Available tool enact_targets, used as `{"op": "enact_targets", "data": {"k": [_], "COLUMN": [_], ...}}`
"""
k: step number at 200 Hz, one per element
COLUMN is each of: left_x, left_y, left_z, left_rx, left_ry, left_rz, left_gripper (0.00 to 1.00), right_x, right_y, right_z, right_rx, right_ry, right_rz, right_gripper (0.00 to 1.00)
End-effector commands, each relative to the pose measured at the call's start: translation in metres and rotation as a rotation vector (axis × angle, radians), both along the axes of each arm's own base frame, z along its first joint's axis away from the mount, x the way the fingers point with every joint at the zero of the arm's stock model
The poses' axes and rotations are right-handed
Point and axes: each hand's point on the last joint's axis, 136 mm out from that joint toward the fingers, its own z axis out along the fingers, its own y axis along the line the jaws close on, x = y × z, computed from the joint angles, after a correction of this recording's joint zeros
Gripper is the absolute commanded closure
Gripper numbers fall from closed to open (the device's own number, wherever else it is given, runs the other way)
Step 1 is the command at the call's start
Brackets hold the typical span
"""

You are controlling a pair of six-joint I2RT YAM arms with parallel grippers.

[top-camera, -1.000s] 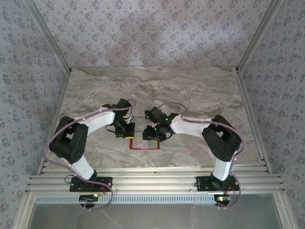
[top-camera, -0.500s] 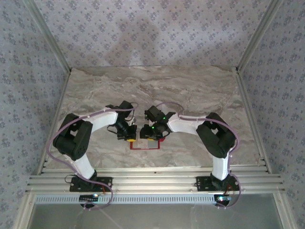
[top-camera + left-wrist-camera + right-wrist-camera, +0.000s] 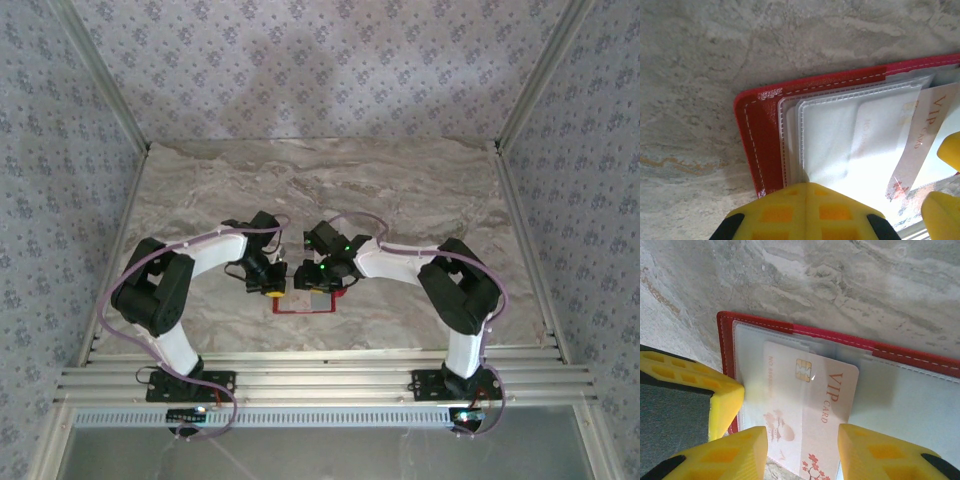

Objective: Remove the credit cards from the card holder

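The credit card [image 3: 810, 405] pokes from the open card holder [image 3: 727, 340] on the tabletop [image 3: 840, 280], running to 12 o'clock from the right hand [image 3: 802, 435], whose half-spread jaws flank it; an actual pinch is unclear. The left hand [image 3: 807, 192], fully shut, meets the holder's 9 o'clock end; the card's near end is cut off

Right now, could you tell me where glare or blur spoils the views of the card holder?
Left wrist view: glare whitens the card holder's clear sleeves, and the near yellow fingers are soft. Right wrist view: the credit card is sharp, its print legible. Top view: even light, but the holder is tiny.
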Motion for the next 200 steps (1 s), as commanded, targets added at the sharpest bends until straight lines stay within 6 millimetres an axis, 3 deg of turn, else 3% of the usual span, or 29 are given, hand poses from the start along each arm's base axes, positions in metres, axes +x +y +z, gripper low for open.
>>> {"op": "enact_targets", "data": {"k": [1, 115, 200], "left_x": [-0.013, -0.014, -0.013], "left_y": [0.013, 0.014, 0.013], "left_z": [-0.011, -0.011, -0.01], "left_rx": [0.069, 0.072, 0.071], "left_ry": [0.045, 0.047, 0.048], "left_rz": [-0.014, -0.015, -0.02], "left_gripper": [0.95, 0.95, 0.95], "right_x": [-0.004, -0.005, -0.002], "right_y": [-0.006, -0.007, 0.014], "right_z": [-0.007, -0.019, 0.007], "right_rx": [-0.031, -0.066, 0.111], "right_ry": [0.011, 0.029, -0.001], "right_rz": [-0.008, -0.001, -0.014], "right_gripper": [0.57, 0.58, 0.66]}}
